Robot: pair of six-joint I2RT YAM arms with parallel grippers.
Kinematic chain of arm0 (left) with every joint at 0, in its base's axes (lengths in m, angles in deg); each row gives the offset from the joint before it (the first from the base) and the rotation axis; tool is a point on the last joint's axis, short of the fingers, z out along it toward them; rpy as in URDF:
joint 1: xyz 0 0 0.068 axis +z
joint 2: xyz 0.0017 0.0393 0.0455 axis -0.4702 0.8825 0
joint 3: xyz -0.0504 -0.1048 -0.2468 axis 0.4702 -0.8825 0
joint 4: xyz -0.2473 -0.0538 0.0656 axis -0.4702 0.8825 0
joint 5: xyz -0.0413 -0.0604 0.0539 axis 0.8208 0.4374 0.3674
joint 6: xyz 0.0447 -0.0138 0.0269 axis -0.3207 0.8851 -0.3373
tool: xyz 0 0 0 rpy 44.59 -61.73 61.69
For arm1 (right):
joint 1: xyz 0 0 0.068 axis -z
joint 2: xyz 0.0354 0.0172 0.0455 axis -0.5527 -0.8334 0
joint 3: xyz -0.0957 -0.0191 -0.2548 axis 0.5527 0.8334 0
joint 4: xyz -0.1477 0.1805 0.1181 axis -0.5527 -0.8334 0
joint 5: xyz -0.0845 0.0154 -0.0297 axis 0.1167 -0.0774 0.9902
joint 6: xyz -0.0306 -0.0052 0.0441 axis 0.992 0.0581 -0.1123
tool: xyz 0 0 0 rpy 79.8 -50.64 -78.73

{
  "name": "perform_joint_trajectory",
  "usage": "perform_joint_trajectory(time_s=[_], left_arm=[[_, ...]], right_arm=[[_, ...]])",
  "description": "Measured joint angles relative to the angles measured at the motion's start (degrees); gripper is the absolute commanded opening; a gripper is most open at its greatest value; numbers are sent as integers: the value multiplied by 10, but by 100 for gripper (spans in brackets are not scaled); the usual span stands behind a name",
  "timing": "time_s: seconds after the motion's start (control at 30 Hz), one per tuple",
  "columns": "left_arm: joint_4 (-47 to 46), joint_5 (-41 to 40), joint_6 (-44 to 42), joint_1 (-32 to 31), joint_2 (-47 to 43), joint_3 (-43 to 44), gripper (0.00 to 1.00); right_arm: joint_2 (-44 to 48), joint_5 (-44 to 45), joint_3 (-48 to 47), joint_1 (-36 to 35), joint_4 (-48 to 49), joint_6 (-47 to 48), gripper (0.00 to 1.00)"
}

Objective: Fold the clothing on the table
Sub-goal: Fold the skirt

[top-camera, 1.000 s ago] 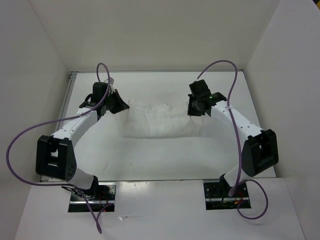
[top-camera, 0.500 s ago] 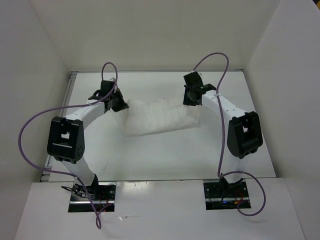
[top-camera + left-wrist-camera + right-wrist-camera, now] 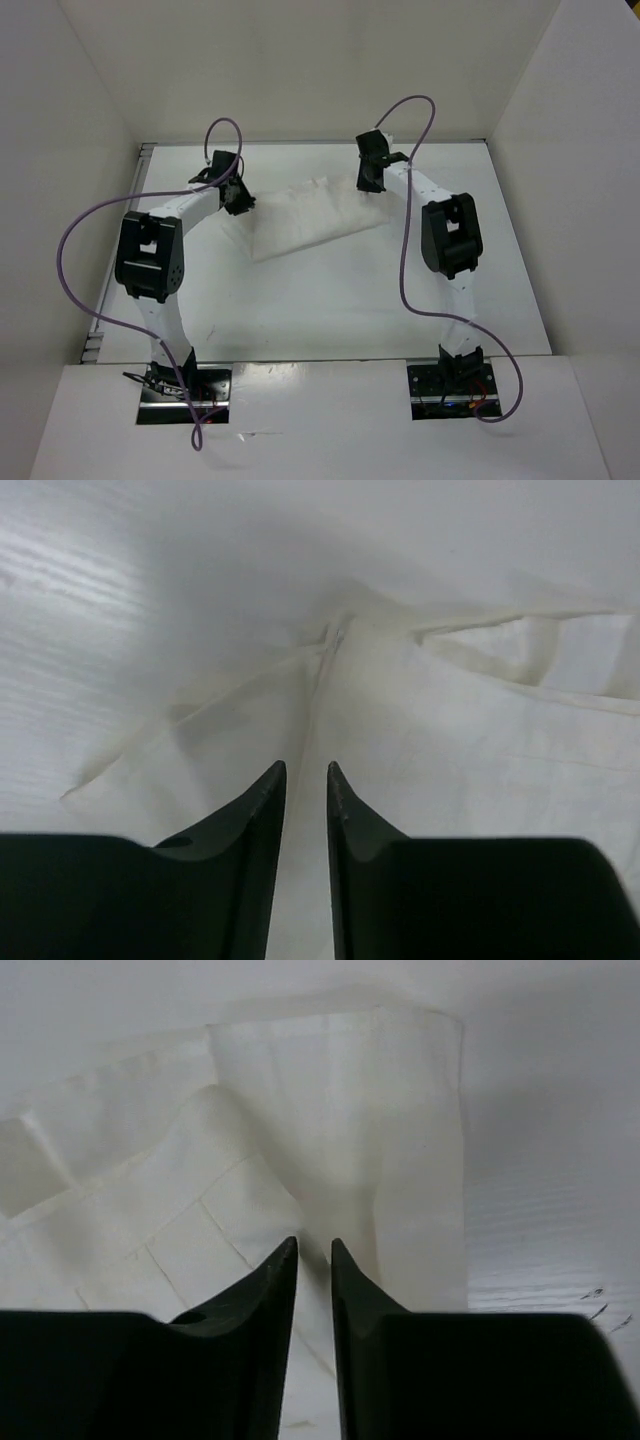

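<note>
The clothing [image 3: 312, 220], a thin white pleated garment, lies folded over itself as a slanted band on the far half of the table [image 3: 330, 310]. My left gripper [image 3: 240, 203] is at the band's far left corner and my right gripper [image 3: 371, 186] at its far right corner. In the left wrist view the left gripper [image 3: 306, 768] hangs just over the cloth [image 3: 450, 730], its jaws a narrow gap apart with nothing pinched. In the right wrist view the right gripper [image 3: 314, 1243] stands the same way above a pleated corner [image 3: 300, 1110].
White walls [image 3: 80, 150] close in the table on the left, back and right. Purple cables [image 3: 75, 260] loop off both arms. Both arm bases [image 3: 185, 385] sit at the near edge.
Both arms reached toward the far side, carrying the garment's edge over itself into a narrower band. Both pairs of jaws, pinched tight before, have parted slightly and let the cloth go.
</note>
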Motion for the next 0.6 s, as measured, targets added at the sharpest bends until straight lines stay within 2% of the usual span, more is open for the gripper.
perform_joint_trajectory(time_s=[0.03, 0.07, 0.13, 0.23, 0.27, 0.33, 0.4, 0.43, 0.53, 0.6], left_arm=[[10, -9, 8, 0, 3, -1, 45], [18, -16, 11, 1, 4, -4, 45], [25, -31, 28, 2, -7, -17, 47], [28, -50, 43, 5, -59, -62, 48], [32, -52, 47, 5, -82, -72, 45], [30, -46, 47, 4, -122, -80, 26], [14, -21, 44, 0, -151, -80, 5], [2, -2, 40, -4, -161, -80, 0], [-43, 69, 31, -21, -169, -89, 0], [-64, 114, 29, -30, -153, -95, 0]], right_arm=[[-9, -1, -3, 2, 1, 2, 33], [-11, -2, -3, 5, 0, 5, 44], [-7, -5, -3, 10, -2, 9, 51], [19, -8, -3, 16, -2, 15, 52], [31, -8, -3, 18, -2, 16, 52], [55, -8, -1, 19, -2, 18, 40], [72, -9, -1, 20, -2, 22, 23], [78, -11, -1, 20, -2, 23, 20], [76, -31, -1, 20, -3, 21, 15], [63, -52, -3, 20, -3, 23, 15]])
